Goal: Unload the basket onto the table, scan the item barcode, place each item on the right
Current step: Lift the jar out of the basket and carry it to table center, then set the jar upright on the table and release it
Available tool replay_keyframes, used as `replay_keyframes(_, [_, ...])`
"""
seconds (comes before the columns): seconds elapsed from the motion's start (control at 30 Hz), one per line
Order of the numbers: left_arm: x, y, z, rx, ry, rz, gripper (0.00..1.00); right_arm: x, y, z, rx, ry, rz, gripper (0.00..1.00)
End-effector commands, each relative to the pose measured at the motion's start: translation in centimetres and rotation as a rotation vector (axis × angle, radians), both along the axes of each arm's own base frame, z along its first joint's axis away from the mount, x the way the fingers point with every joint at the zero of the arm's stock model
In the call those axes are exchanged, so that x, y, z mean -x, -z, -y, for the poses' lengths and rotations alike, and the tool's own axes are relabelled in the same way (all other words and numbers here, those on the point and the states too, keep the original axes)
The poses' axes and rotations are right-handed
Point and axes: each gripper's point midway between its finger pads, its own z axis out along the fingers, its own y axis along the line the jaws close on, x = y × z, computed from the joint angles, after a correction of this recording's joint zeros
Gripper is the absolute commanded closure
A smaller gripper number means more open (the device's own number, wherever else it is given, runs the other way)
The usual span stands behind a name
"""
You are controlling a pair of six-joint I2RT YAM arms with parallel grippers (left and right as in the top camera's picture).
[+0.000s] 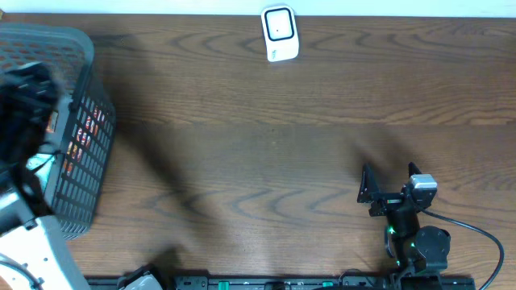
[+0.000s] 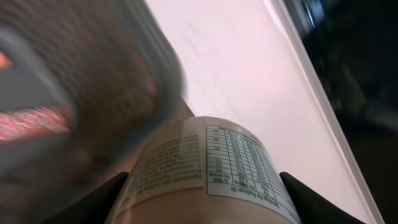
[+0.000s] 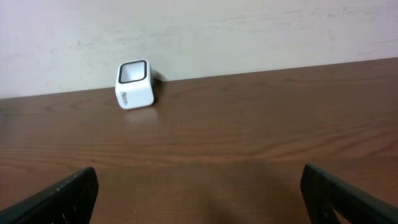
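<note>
Left wrist view, left end effector (image 2: 205,190) clamped on a pale labelled bottle (image 2: 208,158), blurred grey mesh basket (image 2: 93,74) close beside it, right wrist view, right end effector (image 3: 199,193) released above the desk (image 3: 261,130), white barcode scanner (image 3: 135,84) upright at the far desk edge.

- We see our right arm (image 1: 407,221) in black, with a silver-grey camera block (image 1: 422,186) on its wrist.
- 1 thin black cable (image 1: 474,229) and small green lights (image 1: 392,234) mark its base.
- Our left arm (image 1: 44,246) looks blurred black above a pale grey link.
- 2 black, angular fingers (image 3: 62,196) edge our right wrist view.
</note>
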Motion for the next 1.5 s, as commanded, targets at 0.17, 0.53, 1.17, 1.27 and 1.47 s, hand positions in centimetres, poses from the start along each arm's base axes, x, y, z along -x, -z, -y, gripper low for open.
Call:
replay_keyframes(0.17, [-4.3, 2.7, 10.2, -0.022, 0.249, -0.097, 0.29, 0.0, 0.1, -0.2, 0.015, -0.012, -0.003, 0.01])
replay_keyframes(0.53, [-7.8, 14.8, 22.1, -0.144, 0.470, -0.422, 0.29, 0.0, 0.1, -0.2, 0.015, -0.012, -0.003, 0.01])
replay_keyframes(1.17, [-6.0, 32.7, 27.0, 0.022, 0.267, -0.940, 0.29, 0.0, 0.1, -0.2, 0.015, -0.012, -0.003, 0.01])
replay_keyframes(1.27, [-6.0, 32.9, 26.9, 0.087, 0.175, -0.950, 0.29, 0.0, 0.1, -0.2, 0.015, -0.012, -0.003, 0.01])
replay_keyframes(1.47, [-5.8, 33.1, 26.7, 0.166, 0.056, -0.965, 0.29, 0.0, 0.1, -0.2, 0.015, -0.012, -0.003, 0.01])
